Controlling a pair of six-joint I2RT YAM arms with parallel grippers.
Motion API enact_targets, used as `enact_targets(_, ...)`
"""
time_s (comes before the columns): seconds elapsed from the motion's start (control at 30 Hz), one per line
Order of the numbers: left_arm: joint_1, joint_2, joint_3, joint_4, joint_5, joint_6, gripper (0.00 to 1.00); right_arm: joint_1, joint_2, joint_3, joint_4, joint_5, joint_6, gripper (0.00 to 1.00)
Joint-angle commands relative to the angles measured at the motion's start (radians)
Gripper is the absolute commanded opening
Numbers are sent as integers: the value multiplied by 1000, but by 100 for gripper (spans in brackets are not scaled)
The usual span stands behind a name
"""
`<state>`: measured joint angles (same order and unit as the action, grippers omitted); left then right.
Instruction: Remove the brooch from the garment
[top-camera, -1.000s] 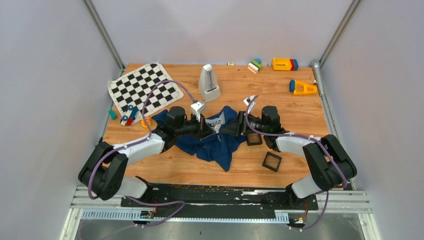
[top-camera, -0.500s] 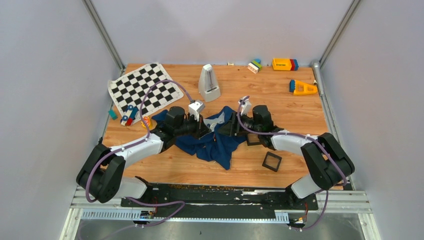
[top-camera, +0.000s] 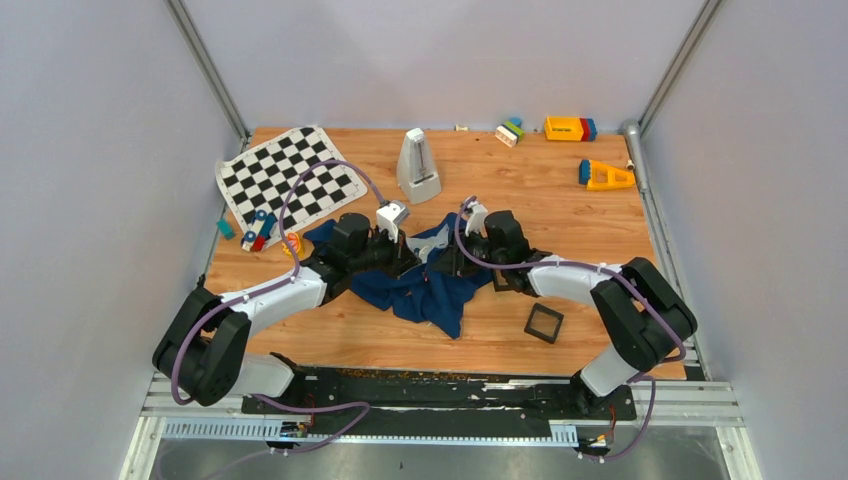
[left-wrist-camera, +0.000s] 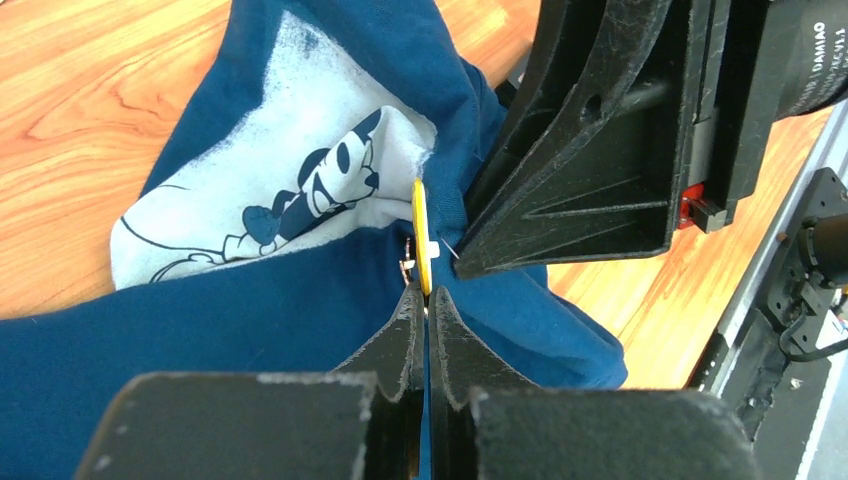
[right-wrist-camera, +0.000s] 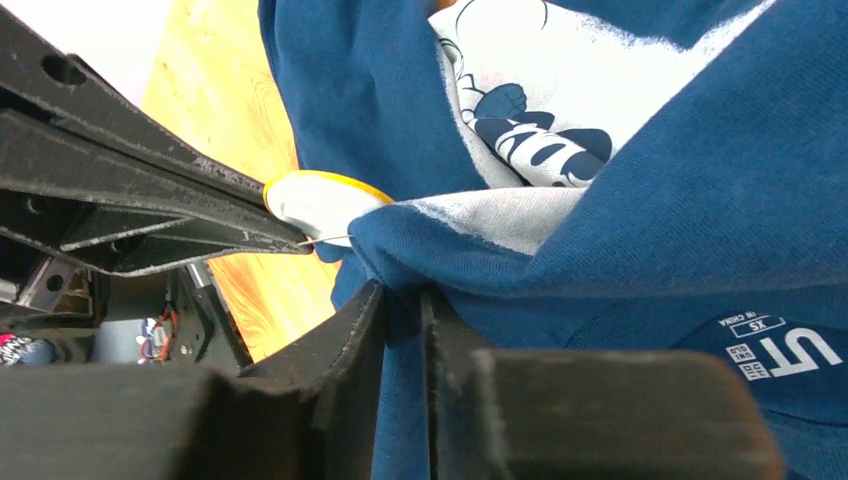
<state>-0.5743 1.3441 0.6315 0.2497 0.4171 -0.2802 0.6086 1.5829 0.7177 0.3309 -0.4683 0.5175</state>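
The garment (top-camera: 432, 290), a navy T-shirt with a grey-white Mickey print (left-wrist-camera: 300, 200), lies crumpled mid-table between both arms. The brooch (left-wrist-camera: 423, 232) is a small round disc with a yellow rim, seen edge-on, its thin pin running into the cloth. My left gripper (left-wrist-camera: 424, 292) is shut on the brooch's lower edge. In the right wrist view the brooch (right-wrist-camera: 320, 205) shows its pale face, pinched by the left fingers (right-wrist-camera: 150, 200). My right gripper (right-wrist-camera: 403, 295) is shut on a fold of the garment (right-wrist-camera: 650, 230) just beside the brooch. From above, the brooch is hidden.
A black-and-white chequered cloth (top-camera: 288, 180) lies at the back left with small toys (top-camera: 258, 232) near it. A white metronome-shaped object (top-camera: 418, 168) stands behind the shirt. Two black square frames (top-camera: 544, 322) (top-camera: 508, 280) lie to the right. Coloured blocks (top-camera: 570, 128) sit at the back right.
My right arm has slid left over the shirt toward the left gripper, and its jaws have closed onto a cloth fold. The left gripper has stayed shut in place.
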Motion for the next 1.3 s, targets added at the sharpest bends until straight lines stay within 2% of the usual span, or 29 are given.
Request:
enact_targets(0.0, 3, -18, 47, -8, -41, 38, 0, 11, -14, 29, 1, 25, -30, 13)
enact_targets(0.07, 3, -3, 60, -33, -61, 43, 0, 11, -33, 16, 12, 26, -31, 4)
enact_targets(0.13, 4, 13, 73, -55, -81, 45, 0, 10, -53, 7, 20, 28, -32, 0)
enact_targets(0.43, 3, 58, 111, -138, -174, 65, 0, 9, -188, -73, 85, 70, -32, 0)
enact_targets(0.67, 3, 49, 111, -155, -234, 44, 0, 5, -289, -129, 71, 227, -22, 0)
enact_targets(0.83, 24, -22, 75, -146, -293, 11, 0, -6, -307, -137, 19, 351, 11, 0)
enact_targets(1.07, 81, -130, 12, -85, -221, -28, 0, -22, -264, -112, -10, 339, 21, 0)
enact_targets(1.17, 83, -149, 3, -55, -137, -31, 0, -26, -247, -103, -13, 317, 19, 10)
enact_targets(1.27, 84, -163, -8, -18, -81, -40, 0, -31, -248, -107, 5, 275, 14, 38)
